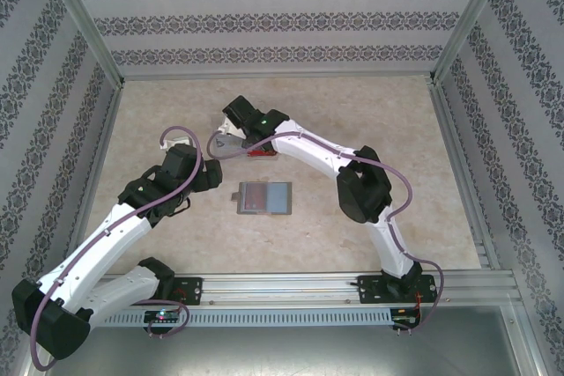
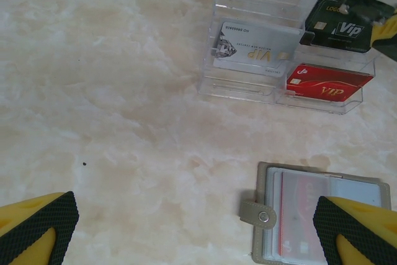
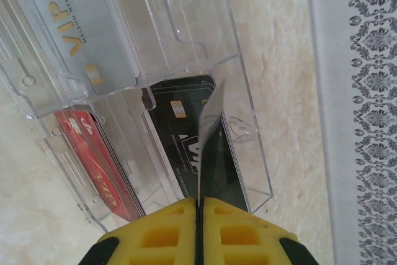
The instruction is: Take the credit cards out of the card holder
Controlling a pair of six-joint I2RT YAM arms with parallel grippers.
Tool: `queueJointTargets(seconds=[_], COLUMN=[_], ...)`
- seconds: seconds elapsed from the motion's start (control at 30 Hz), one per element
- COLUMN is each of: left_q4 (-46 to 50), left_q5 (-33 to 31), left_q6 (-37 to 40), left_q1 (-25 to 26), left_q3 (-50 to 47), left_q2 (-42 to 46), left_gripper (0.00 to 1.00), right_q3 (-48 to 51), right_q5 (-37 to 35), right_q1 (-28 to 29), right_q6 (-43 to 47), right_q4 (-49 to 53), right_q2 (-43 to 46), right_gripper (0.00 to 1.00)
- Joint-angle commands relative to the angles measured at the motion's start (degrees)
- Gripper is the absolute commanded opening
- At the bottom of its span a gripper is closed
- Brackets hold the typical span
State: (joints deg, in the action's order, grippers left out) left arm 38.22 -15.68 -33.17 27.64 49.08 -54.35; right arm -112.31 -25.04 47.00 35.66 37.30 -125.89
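The card holder (image 2: 294, 212) lies open on the table, a red card showing through its clear slot; it also sits mid-table (image 1: 265, 198). My left gripper (image 2: 195, 228) hangs open well above the table, its right finger over the holder's edge, nothing between the fingers. My right gripper (image 3: 198, 206) is shut on a thin dark card (image 3: 209, 134), seen edge-on, over the clear tray (image 3: 248, 153). In the tray lie a black card (image 3: 177, 134), a red card (image 3: 93, 159) and a whitish card (image 3: 80, 35).
The clear tray (image 1: 260, 151) stands just behind the card holder. The right arm (image 1: 352, 173) arcs over the table's right half, and the left arm (image 1: 132, 217) lies along the left. Patterned walls (image 1: 493, 112) and a metal frame enclose the marble-look table.
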Motion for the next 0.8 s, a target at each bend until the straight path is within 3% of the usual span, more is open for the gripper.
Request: queueJointTargets(seconds=[0.0, 0.13, 0.43, 0.77], left_q4=[1.94, 2.34, 2.89, 7.78], left_q5=[-0.84, -0.68, -1.23, -10.83], left_q6=[0.65, 0.48, -0.06, -4.74], left_q1=[-0.62, -0.74, -0.72, -0.89], left_q3=[0.26, 0.36, 0.68, 0.72], left_q2=[-0.01, -0.03, -0.01, 5.36], left_gripper=[1.00, 1.00, 1.00, 1.00], right_q3=[5.41, 12.01, 11.58, 8.86], right_q5=[3.21, 6.64, 8.17, 8.41], right_q1=[0.07, 0.13, -1.00, -2.09], right_q6=[5.57, 11.74, 15.49, 16.55], right_q4=[-6.05, -10.92, -8.36, -7.45], right_q2=[6.13, 10.79, 9.54, 6.31], right_gripper=[0.00, 0.00, 0.00, 0.00])
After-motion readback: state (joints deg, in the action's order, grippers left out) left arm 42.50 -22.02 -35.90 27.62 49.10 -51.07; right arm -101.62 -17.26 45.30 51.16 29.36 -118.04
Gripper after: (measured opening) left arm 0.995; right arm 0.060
